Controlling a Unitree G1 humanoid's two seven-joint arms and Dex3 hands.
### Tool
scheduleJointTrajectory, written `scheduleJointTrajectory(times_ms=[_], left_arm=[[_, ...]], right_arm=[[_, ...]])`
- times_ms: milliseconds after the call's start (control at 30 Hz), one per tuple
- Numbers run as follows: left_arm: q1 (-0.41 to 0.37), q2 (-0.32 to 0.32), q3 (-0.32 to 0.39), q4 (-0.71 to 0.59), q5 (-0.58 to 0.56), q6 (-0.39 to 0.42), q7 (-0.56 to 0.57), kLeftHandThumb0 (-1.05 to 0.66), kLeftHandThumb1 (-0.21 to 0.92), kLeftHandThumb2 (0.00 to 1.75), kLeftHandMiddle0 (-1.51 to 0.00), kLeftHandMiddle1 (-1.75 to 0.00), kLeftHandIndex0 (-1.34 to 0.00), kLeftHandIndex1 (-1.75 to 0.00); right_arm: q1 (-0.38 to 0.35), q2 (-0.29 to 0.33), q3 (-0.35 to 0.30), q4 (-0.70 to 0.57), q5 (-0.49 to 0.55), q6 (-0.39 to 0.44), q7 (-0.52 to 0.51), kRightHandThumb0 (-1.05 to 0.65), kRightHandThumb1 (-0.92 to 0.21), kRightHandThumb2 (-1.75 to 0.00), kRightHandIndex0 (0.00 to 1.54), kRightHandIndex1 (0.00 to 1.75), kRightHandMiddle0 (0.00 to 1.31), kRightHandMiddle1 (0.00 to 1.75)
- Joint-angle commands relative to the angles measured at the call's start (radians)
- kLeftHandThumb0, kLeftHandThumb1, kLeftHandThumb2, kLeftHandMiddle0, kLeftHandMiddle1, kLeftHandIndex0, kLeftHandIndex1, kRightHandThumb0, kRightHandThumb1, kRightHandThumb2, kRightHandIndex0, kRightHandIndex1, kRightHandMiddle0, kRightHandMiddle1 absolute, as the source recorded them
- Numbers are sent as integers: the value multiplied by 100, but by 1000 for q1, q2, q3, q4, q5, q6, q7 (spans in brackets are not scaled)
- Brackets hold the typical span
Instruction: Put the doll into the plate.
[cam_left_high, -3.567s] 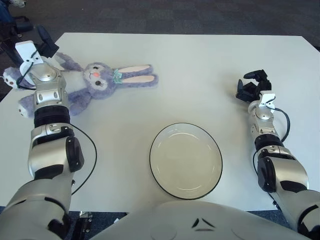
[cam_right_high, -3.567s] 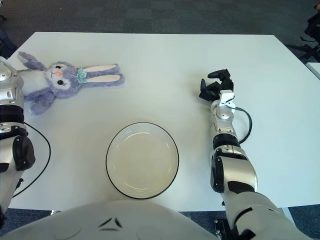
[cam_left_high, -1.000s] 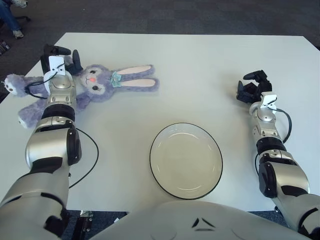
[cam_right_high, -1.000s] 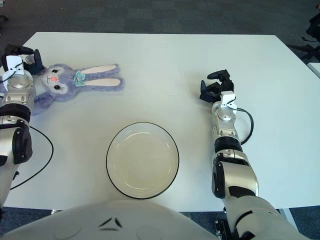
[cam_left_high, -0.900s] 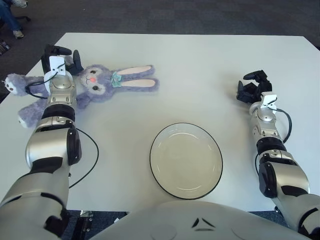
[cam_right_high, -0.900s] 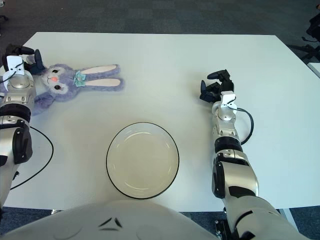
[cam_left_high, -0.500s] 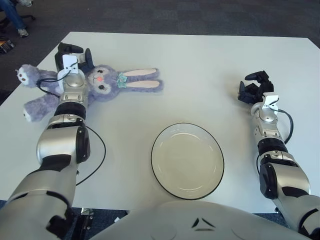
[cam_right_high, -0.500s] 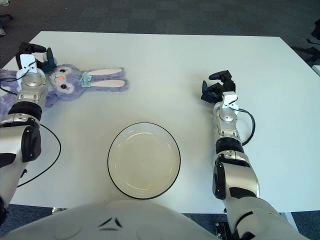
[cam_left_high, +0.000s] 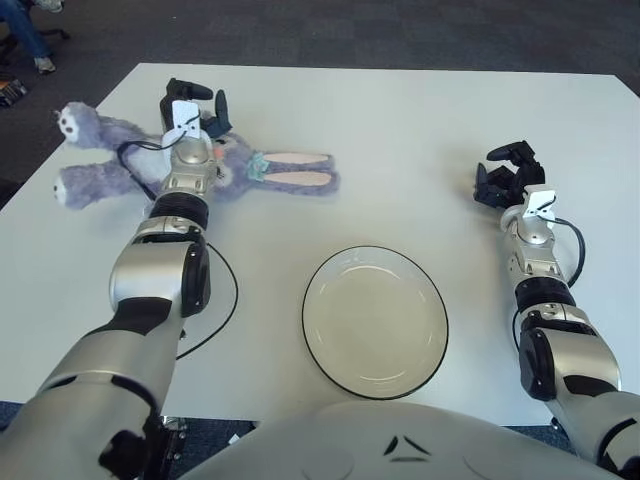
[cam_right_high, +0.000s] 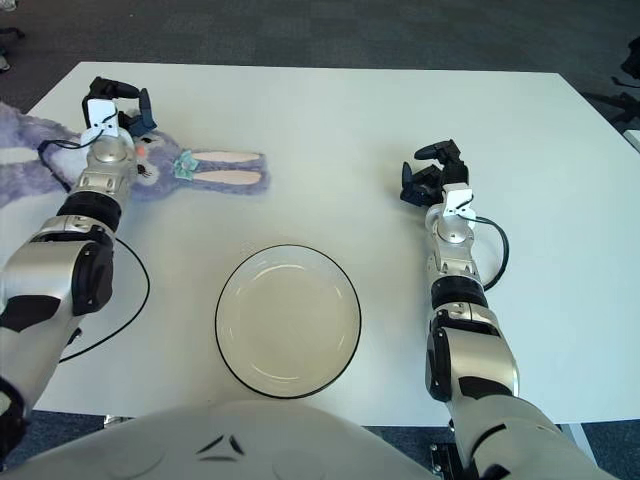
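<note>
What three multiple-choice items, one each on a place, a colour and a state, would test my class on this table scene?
1. Where is the doll? A far left of the table B in the plate C by the right hand
2. What colour is the plate rim? A red B black C green
3. What is in the plate? A doll B cup C nothing

A: it lies far left on the table, under the left hand. B: a dark line rings it. C: only its bare inside shows; the right hand is idle at the right.
</note>
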Motion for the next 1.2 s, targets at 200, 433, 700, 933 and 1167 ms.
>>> scheduleJointTrajectory(times_ms=[200,433,700,933,1167], left_arm=[[-22,-90,-13,5,-19,20,-18,-41,55,102,-104,-175,-43,-175],[-41,-165,-37,-23,-8,21,1,-41,56,101,-102,-175,-43,-175],[-41,-217,-67,-45,0,24,3,-41,56,101,-99,-175,-43,-175],[-42,-268,-80,-65,-6,38,15,-41,57,100,-103,-175,-42,-175],[-27,-362,-99,-65,-17,39,-12,-40,58,98,-108,-175,-41,-175]], right_arm=[[27,12,0,-20,9,19,9,-1,-36,-122,71,155,33,174],[30,15,0,-24,9,21,10,-1,-35,-123,71,156,33,174],[33,18,0,-26,9,20,12,-1,-35,-123,71,156,34,174],[35,17,0,-29,10,23,14,-1,-34,-124,71,156,34,174],[38,14,1,-32,6,21,18,-1,-34,-124,71,155,34,174]])
